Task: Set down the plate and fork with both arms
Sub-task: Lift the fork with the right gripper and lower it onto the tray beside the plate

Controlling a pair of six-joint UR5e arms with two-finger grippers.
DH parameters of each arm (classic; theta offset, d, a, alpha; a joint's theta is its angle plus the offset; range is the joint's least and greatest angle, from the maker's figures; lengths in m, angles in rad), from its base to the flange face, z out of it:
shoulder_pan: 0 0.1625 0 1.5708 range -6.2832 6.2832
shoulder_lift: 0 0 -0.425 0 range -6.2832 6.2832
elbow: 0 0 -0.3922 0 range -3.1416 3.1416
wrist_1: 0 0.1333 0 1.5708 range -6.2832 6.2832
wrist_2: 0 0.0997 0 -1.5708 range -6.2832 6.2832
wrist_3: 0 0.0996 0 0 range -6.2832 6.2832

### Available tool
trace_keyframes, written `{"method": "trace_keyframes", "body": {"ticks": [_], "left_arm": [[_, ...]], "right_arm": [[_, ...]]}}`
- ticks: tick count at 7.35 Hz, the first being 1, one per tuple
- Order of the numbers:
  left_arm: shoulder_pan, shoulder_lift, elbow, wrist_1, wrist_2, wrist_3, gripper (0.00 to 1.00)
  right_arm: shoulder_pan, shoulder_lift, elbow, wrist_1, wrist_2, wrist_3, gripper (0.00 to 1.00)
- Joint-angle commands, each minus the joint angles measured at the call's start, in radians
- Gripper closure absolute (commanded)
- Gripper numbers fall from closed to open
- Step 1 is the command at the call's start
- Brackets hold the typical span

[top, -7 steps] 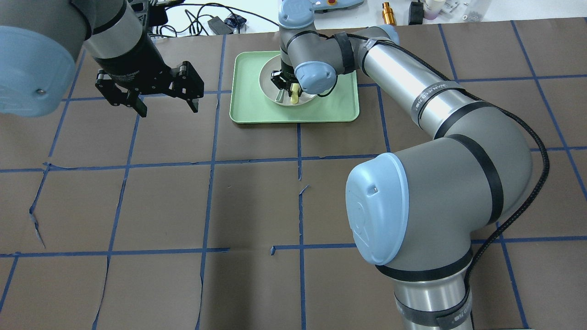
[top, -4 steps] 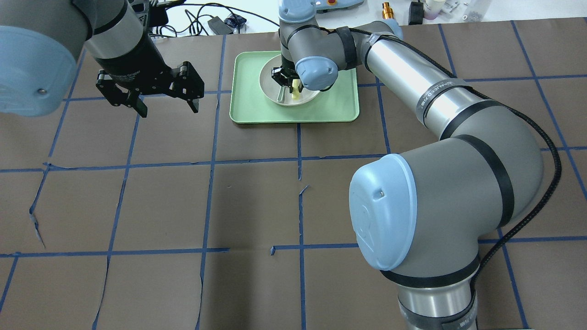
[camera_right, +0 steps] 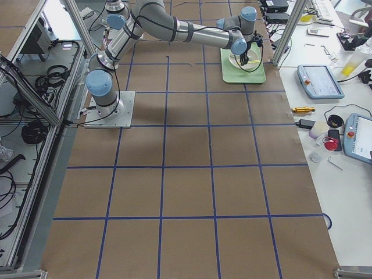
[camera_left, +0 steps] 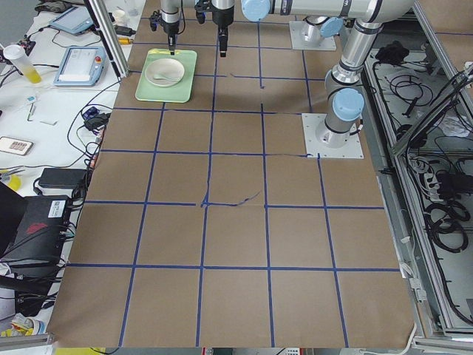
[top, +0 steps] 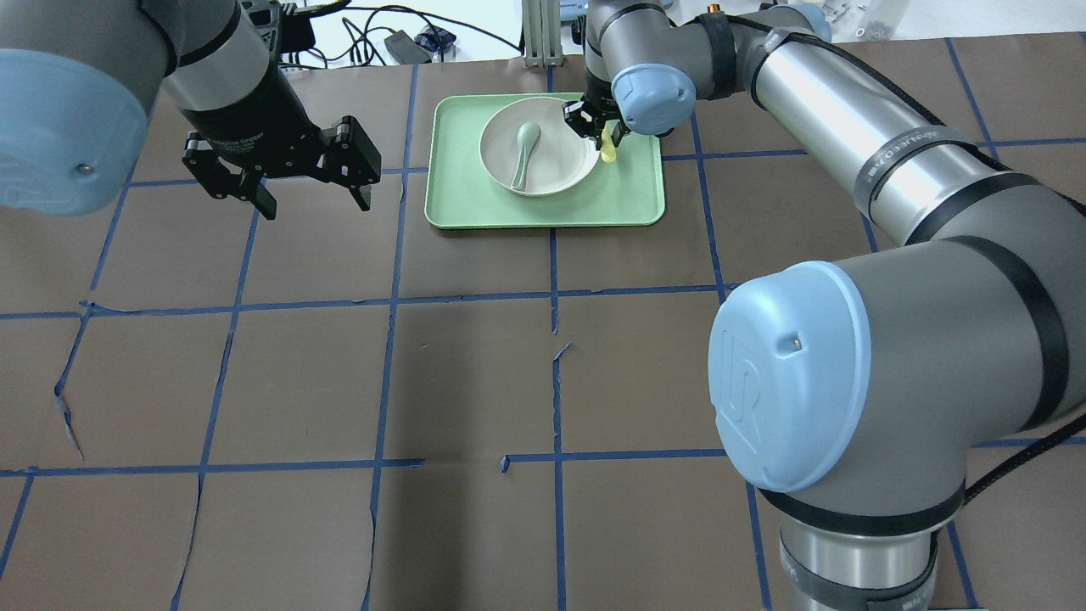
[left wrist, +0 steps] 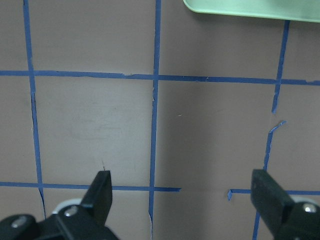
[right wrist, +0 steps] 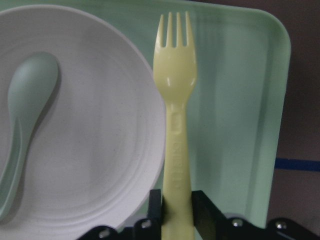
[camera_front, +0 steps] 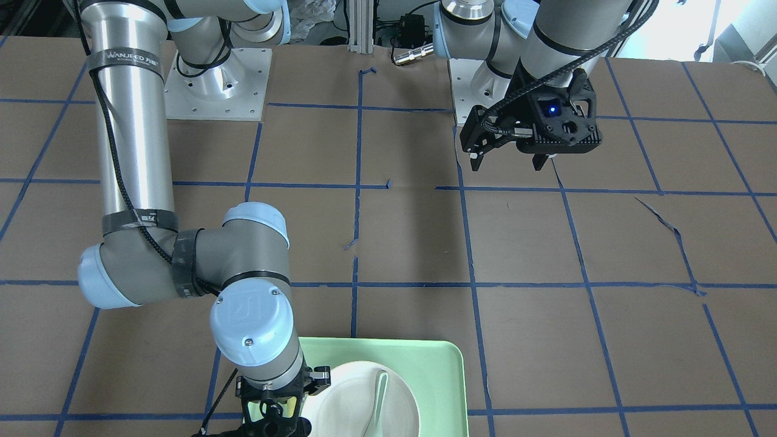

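Observation:
The off-white plate lies in the light-green tray at the far middle of the table. A grey-green spoon lies in the plate. My right gripper is shut on the handle of the pale-yellow fork and holds it above the plate's right rim. In the right wrist view the fork points away from the gripper, between the plate and the tray. My left gripper is open and empty, above the table to the left of the tray.
Brown paper with a blue tape grid covers the table. Cables and small tools lie beyond the far edge. A metal post stands just behind the tray. The left wrist view shows only the paper and the tray's corner.
My right gripper has lifted the fork off the plate and carried it right, to above the plate's right rim. The spoon now shows whole. The left arm has barely moved.

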State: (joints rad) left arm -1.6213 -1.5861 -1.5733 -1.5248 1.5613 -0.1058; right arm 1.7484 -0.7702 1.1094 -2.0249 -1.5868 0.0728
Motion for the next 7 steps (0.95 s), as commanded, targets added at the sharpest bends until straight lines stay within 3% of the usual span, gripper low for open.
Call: {"method": "trace_keyframes", "body": {"ticks": [1, 5, 6, 7], "left_arm": [[0.0, 0.0, -0.001, 0.0, 0.0, 0.0, 0.0], [0.0, 0.0, -0.001, -0.002, 0.002, 0.0, 0.0], [0.0, 0.001, -0.001, -0.002, 0.003, 0.0, 0.0], [0.0, 0.002, -0.001, -0.002, 0.003, 0.0, 0.0]], "right_arm": [[-0.032, -0.001, 0.053, 0.0, 0.005, -0.044, 0.78], [-0.038, 0.008, 0.086, -0.024, 0.027, -0.03, 0.75], [-0.038, 0.008, 0.087, -0.024, 0.031, -0.031, 0.3], [-0.04, 0.005, 0.089, -0.024, 0.031, -0.031, 0.0]]}}
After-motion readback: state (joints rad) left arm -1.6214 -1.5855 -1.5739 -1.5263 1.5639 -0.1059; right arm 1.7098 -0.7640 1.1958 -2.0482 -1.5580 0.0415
